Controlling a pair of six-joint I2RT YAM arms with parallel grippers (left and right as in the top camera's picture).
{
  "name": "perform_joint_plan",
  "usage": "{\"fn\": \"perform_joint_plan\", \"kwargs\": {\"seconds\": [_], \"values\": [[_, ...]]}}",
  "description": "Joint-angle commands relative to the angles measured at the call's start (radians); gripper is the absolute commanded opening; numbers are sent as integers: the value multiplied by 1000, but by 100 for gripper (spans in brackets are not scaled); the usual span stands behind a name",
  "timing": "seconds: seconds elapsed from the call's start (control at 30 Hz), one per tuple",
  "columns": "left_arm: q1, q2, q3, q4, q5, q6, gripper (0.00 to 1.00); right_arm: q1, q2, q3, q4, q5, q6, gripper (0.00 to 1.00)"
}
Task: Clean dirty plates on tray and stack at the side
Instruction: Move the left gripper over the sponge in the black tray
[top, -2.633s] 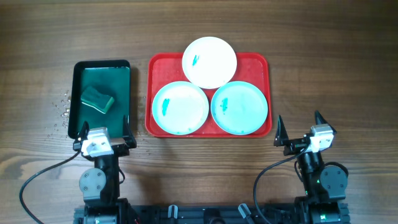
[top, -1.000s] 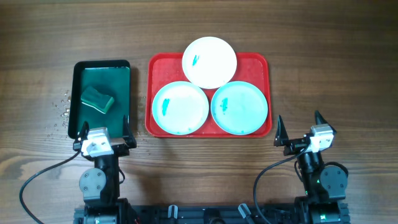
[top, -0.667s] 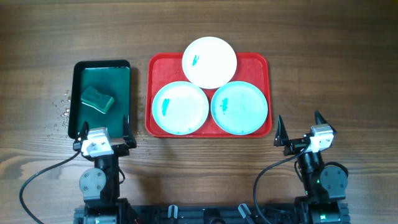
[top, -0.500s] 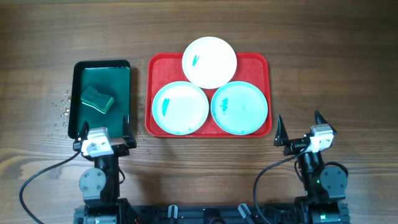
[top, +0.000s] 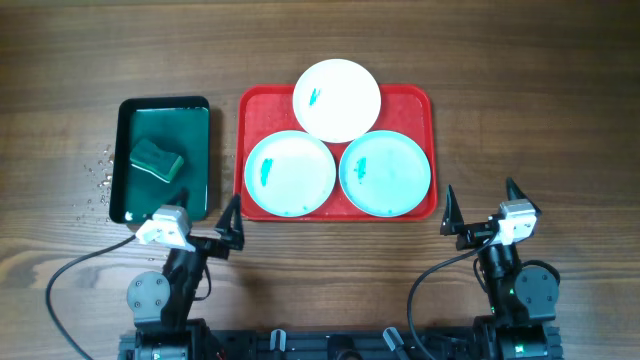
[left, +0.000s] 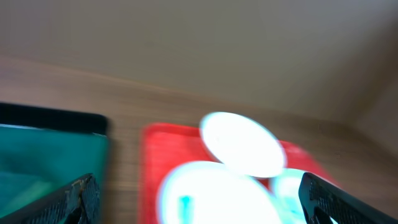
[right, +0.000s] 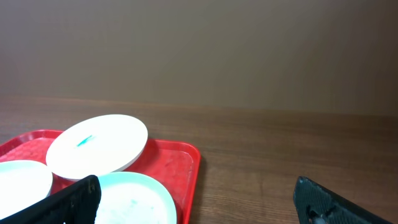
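Observation:
The red tray holds three plates: a white plate at the back, overlapping a turquoise plate at front left and a second turquoise plate at front right. Each has small teal smears. My left gripper is open and empty near the tray's front left corner, apart from it. My right gripper is open and empty by the front right corner. The blurred left wrist view shows the white plate and the open jaws. The right wrist view shows the white plate, tray and open jaws.
A dark green tray with a black rim lies left of the red tray and holds a green sponge. Small specks lie on the wood to its left. Bare wooden table lies right of the red tray.
My left arm has swung right, from the green tray's front edge toward the red tray's front left corner. Its wrist view is blurred by motion. The right arm and plates have not moved.

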Motion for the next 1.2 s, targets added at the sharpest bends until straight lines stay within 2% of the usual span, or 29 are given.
{"fn": "perform_joint_plan", "kwargs": {"seconds": [0.0,0.07,0.13,0.23,0.4,0.5,0.67,0.73,0.83,0.93,1.03,1.13,1.17], "values": [[-8,-6,-5,14,217,-163,100,4,-1,-3,2,6,-12,100],[-8,-6,-5,82,254,-205,100,4,-1,-3,2,6,-12,100],[-7,-6,-4,261,331,-214,100,4,-1,-3,2,6,-12,100],[-7,-6,9,468,331,-214,100,4,-1,-3,2,6,-12,100],[-7,14,129,451,256,-198,100,4,-1,-3,2,6,-12,100],[-7,105,268,250,164,-193,100,4,-1,-3,2,6,-12,100],[-7,418,586,-214,207,-60,100,4,-1,-3,2,6,-12,100],[-7,539,689,-333,212,-38,100,4,-1,-3,2,6,-12,100],[-7,688,806,-369,282,14,100,4,-1,-3,2,6,-12,100],[-7,856,979,-493,280,61,100,4,-1,-3,2,6,-12,99],[-7,960,1045,-520,284,62,100,4,-1,-3,2,6,-12,100],[-6,1014,1045,-559,193,48,100,4,-1,-3,2,6,-12,100],[-6,1034,1048,-570,129,-3,100,4,-1,-3,2,6,-12,100]]}}
